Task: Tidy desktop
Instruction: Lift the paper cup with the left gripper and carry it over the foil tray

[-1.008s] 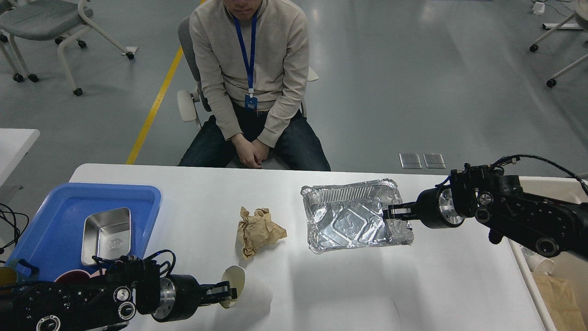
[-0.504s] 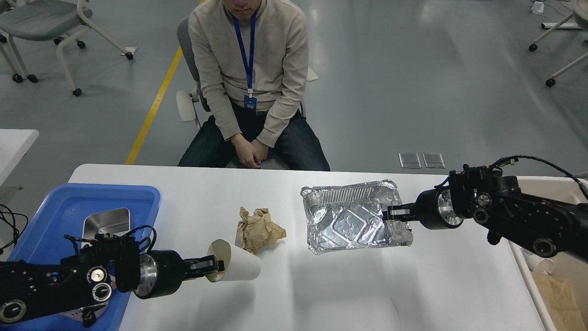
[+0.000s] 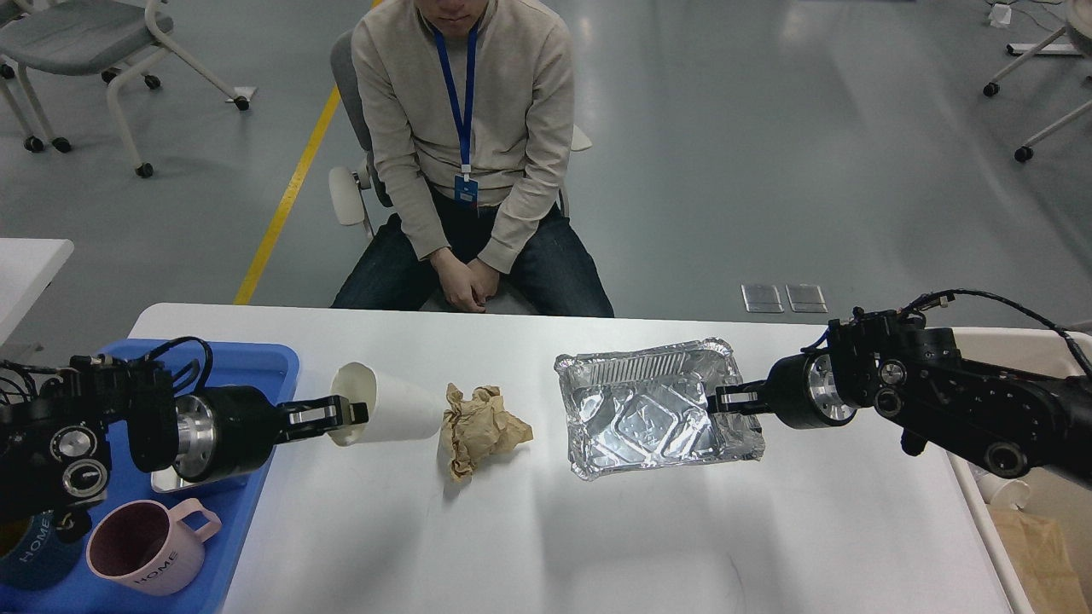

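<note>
left hand (image 3: 341, 414) pinching paper cup (image 3: 388, 413) | right hand (image 3: 721, 398) pinching foil tray (image 3: 653, 418) | crumpled paper (image 3: 479, 426) between

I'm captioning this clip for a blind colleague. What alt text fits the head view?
Over a white desktop, the left gripper grips a sideways paper cup by its rim while the right gripper clamps a foil tray. Crumpled brown paper lies between them; a blue tray with a pink mug sits left, a seated person behind.
</note>
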Action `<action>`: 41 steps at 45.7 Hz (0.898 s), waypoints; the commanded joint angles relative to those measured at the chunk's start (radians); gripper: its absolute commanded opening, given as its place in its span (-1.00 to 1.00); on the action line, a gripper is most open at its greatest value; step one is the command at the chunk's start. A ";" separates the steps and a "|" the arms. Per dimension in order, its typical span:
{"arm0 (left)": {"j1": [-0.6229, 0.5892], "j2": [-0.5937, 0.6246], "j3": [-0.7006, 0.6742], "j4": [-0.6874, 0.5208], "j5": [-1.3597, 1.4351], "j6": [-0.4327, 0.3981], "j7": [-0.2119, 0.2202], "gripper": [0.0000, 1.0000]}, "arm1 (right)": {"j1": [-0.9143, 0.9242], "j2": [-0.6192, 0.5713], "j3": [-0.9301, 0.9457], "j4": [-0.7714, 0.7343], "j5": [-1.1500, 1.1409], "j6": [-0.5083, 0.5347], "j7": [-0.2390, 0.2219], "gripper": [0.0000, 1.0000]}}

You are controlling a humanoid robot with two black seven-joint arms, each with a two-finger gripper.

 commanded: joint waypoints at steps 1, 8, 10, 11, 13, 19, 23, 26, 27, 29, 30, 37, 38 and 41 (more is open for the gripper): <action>-0.095 -0.011 -0.001 0.000 -0.050 -0.011 -0.025 -1.00 | 0.000 -0.002 0.000 0.002 0.000 0.000 0.000 -1.00; -0.198 -0.078 0.004 0.020 -0.062 -0.011 -0.047 -1.00 | 0.000 -0.003 0.000 0.002 0.002 0.000 0.000 -1.00; -0.227 -0.104 0.004 0.029 -0.069 -0.013 -0.048 -1.00 | 0.002 -0.003 0.000 0.002 0.002 0.000 0.000 -1.00; -0.239 -0.119 0.005 0.035 -0.073 -0.014 -0.047 -1.00 | 0.002 -0.003 0.000 0.004 0.003 0.000 0.000 -1.00; -0.262 -0.153 0.008 0.047 -0.082 -0.024 -0.045 -1.00 | 0.002 -0.003 0.000 0.004 0.003 0.000 0.000 -1.00; -0.336 -0.218 0.073 0.109 -0.112 -0.053 -0.047 -1.00 | 0.002 -0.008 0.000 0.005 0.005 0.000 0.000 -1.00; -0.370 -0.285 0.096 0.152 -0.129 -0.054 -0.047 -1.00 | 0.002 -0.008 0.000 0.005 0.005 0.002 0.000 -1.00; -0.380 -0.333 0.099 0.181 -0.139 -0.056 -0.047 -1.00 | 0.002 -0.005 0.000 0.005 0.005 0.000 0.000 -1.00; -0.383 -0.350 0.100 0.191 -0.139 -0.056 -0.047 -1.00 | 0.003 -0.005 0.000 0.005 0.005 0.000 0.000 -1.00; -0.385 -0.383 0.107 0.216 -0.139 -0.056 -0.047 -0.99 | 0.003 -0.003 0.000 0.005 0.005 0.000 0.000 -1.00; -0.388 -0.405 0.113 0.230 -0.140 -0.056 -0.047 -0.99 | 0.003 -0.003 0.000 0.005 0.005 0.000 0.000 -1.00; -0.400 -0.589 0.168 0.354 -0.148 -0.061 -0.048 -0.99 | 0.002 -0.003 0.000 0.005 0.005 0.002 0.000 -1.00; -0.405 -0.615 0.174 0.371 -0.149 -0.062 -0.048 -0.99 | 0.002 -0.002 0.002 0.005 0.005 0.000 0.000 -1.00; -0.417 -0.689 0.188 0.405 -0.152 -0.062 -0.048 -0.99 | 0.003 0.000 0.002 0.005 0.005 0.002 0.000 -1.00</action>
